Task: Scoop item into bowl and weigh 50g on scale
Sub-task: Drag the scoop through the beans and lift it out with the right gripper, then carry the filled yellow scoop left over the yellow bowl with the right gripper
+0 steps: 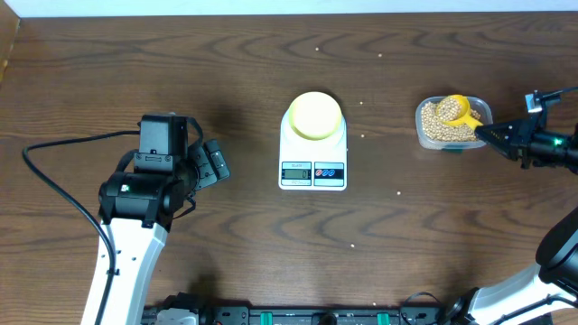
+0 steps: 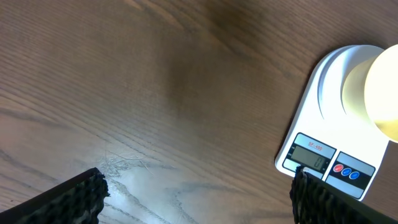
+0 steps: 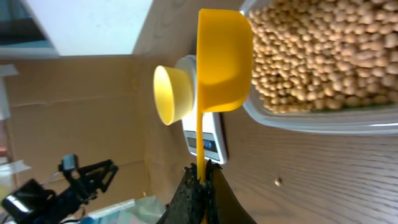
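At table centre, overhead view:
- scale [image 1: 312,149], white, display and buttons on its front edge.
- bowl [image 1: 314,115], pale yellow, sits on the scale's platform; no contents visible.
- container [image 1: 429,134], clear plastic, well to the right of the scale, filled with beans [image 1: 438,129].
- scoop [image 1: 459,110], bright yellow, cup over the beans, handle pointing away from the scale.
- right gripper [image 1: 481,134], beyond the container from the scale, clenched on the scoop handle.
- left gripper [image 1: 219,161], left of the scale and apart from it, fingers spread, grasping nothing.
- a few loose beans scattered on the table [image 1: 135,72] around the scale.

Left wrist view:
- left gripper [image 2: 199,205], released: both ribbed fingers [image 2: 68,199] stand wide apart above bare wood.
- scale [image 2: 308,118] at right, its display [image 2: 311,154] lit; bowl [image 2: 379,87] on top, cut off by the frame.

Right wrist view:
- right gripper [image 3: 202,186], pinched tight on the thin handle of the scoop [image 3: 224,62].
- scoop cup at the container [image 3: 323,118] rim, beside the beans [image 3: 317,56]; whether it touches them cannot be told.
- bowl [image 3: 173,94] and scale [image 3: 208,134] in the background behind the scoop.
- one loose bean [image 3: 278,182] on the wood between the container and the gripper.
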